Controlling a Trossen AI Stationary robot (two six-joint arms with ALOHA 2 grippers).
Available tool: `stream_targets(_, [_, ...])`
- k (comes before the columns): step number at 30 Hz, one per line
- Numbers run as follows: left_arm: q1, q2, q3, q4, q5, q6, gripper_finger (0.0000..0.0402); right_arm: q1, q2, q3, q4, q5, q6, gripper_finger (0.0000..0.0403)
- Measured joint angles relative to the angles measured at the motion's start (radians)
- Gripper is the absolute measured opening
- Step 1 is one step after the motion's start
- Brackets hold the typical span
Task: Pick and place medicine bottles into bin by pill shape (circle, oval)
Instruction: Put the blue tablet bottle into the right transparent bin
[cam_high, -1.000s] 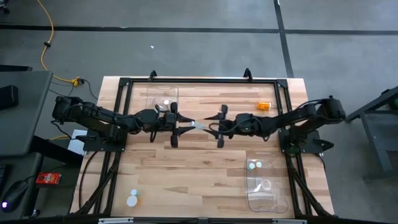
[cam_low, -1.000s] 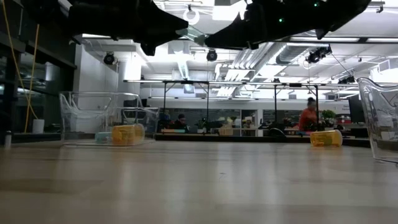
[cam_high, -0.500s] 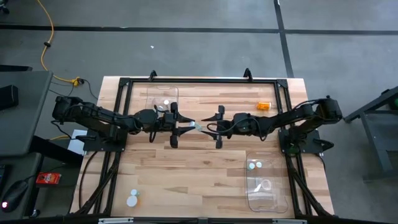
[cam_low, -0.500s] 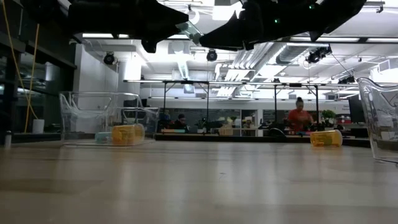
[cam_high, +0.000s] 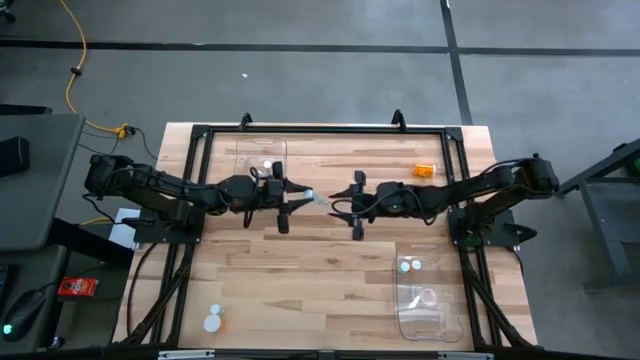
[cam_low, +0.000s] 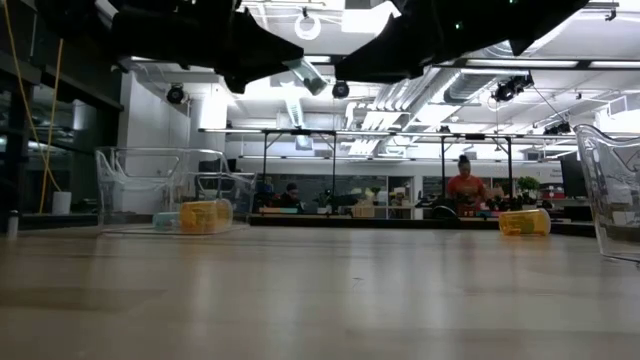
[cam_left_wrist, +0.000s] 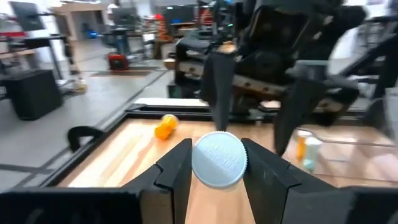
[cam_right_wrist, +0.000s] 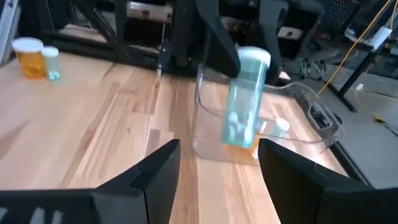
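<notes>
Teal-tinted plastic, the pill bottle (cam_right_wrist: 244, 99) hangs mid-table beside the left bin (cam_high: 262, 160), pinched by the left gripper (cam_left_wrist: 217, 165). Light, stiff and slick, it is best gripped across its body. The right gripper (cam_right_wrist: 219, 163) faces it, fingers wide.

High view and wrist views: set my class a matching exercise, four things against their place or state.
Things
1. teal-tinted plastic pill bottle with white cap
2. amber pill bottle
3. right end effector
4. clear plastic bin

Places or states
A. open, holding nothing
B. lying on the wooden table, far right part
C. clamped in the left end effector, above the table
D. standing on the table's near right part

Pairs: 1-C, 2-B, 3-A, 4-D
</notes>
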Motion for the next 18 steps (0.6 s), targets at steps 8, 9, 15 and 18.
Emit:
stream_targets(8, [-0.001, 0.0, 0.0, 0.076, -0.03, -0.045, 0.0113, 0.0, -0.007, -0.001, 0.071, 0.096, 0.005, 0.021])
stream_targets(9, [-0.001, 0.004, 0.0, 0.092, -0.038, -0.057, 0.0113, -0.001, -0.007, -0.001, 0.086, 0.101, 0.004, 0.021])
stream_targets(15, [-0.001, 0.047, 0.0, 0.151, -0.065, -0.082, 0.0113, 0.007, 0.004, -0.002, 0.138, 0.101, -0.022, 0.021])
stream_targets(18, [-0.001, 0.08, 0.0, 0.225, -0.061, -0.093, 0.0113, 0.006, 0.028, -0.003, 0.173, 0.102, -0.032, 0.021])
